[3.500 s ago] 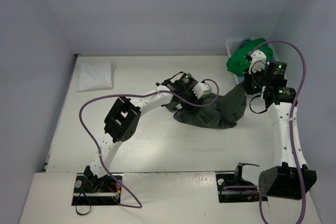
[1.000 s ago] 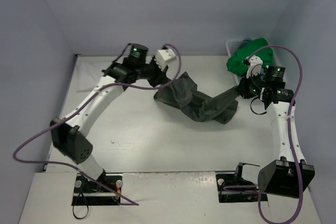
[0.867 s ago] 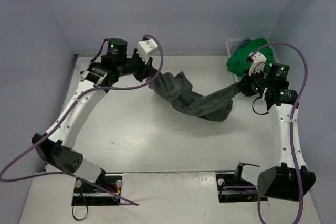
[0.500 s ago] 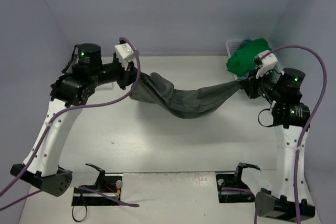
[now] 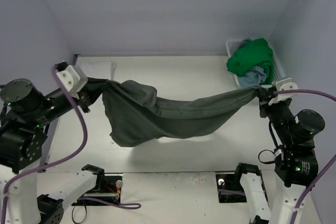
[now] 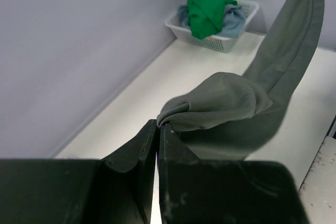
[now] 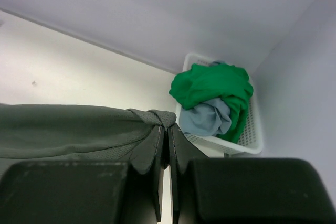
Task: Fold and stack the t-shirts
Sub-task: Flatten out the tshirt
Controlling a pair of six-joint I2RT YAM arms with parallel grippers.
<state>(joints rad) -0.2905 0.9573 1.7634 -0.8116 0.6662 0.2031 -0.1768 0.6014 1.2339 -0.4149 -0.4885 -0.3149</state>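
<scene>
A dark olive-grey t-shirt (image 5: 168,116) hangs stretched in the air between both grippers, sagging in the middle above the table. My left gripper (image 5: 97,85) is shut on its left end; in the left wrist view the fingertips (image 6: 159,124) pinch a bunched fold of the cloth (image 6: 231,103). At the other end my right gripper (image 5: 258,94) is shut on a twisted corner (image 7: 157,116). A white t-shirt (image 5: 101,68) lies folded at the back left, partly hidden by the left arm. The green t-shirt (image 5: 251,59) and light blue t-shirt (image 5: 253,77) lie crumpled in the basket.
The white slatted basket (image 5: 232,45) stands in the back right corner against the wall; it also shows in the left wrist view (image 6: 210,40) and the right wrist view (image 7: 247,148). Lilac walls close in the left, back and right sides.
Both arms have risen and swung apart, left arm to the left and right arm to the right, lifting the olive-grey shirt off the table and pulling it out long.
</scene>
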